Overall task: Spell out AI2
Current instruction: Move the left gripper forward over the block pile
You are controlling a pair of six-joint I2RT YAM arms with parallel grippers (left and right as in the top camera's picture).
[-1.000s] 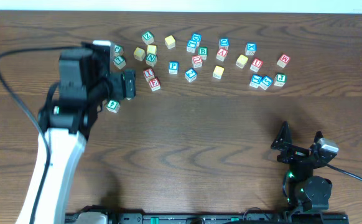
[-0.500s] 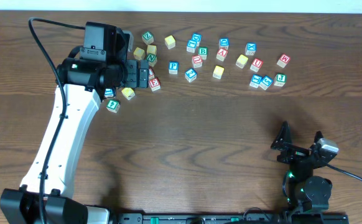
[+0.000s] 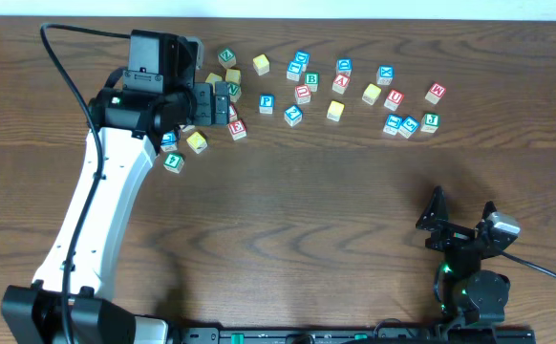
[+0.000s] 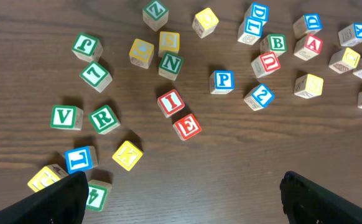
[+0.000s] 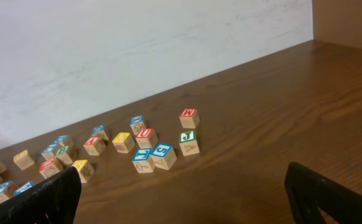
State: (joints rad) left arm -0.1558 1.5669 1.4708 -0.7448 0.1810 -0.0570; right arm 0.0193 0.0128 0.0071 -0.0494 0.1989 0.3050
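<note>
Lettered wooden blocks lie scattered across the back of the brown table [image 3: 335, 210]. The red A block [image 4: 312, 45] lies at the upper right of the left wrist view and shows in the overhead view [image 3: 341, 83]. The red I block [image 4: 170, 102] lies mid-frame, just above a red E block [image 4: 186, 127]. The blue 2 block [image 4: 260, 96] lies right of a blue P block and shows overhead [image 3: 293, 115]. My left gripper [image 3: 219, 101] is open and empty, hovering over the left part of the cluster; its fingers [image 4: 181, 202] frame bare table. My right gripper [image 3: 461, 218] is open and empty at the front right.
Green V [image 4: 66, 117], R [image 4: 104, 119], N [image 4: 170, 63] and 4 [image 4: 97, 194] blocks, a blue block [image 4: 80, 158] and yellow blocks [image 4: 127, 154] lie around the left gripper. More blocks [image 3: 410, 124] sit at the back right. A black cable [image 3: 58, 57] runs over the left arm.
The left arm has swung back and to the right, still over the left part of the cluster. The right arm has not moved.
</note>
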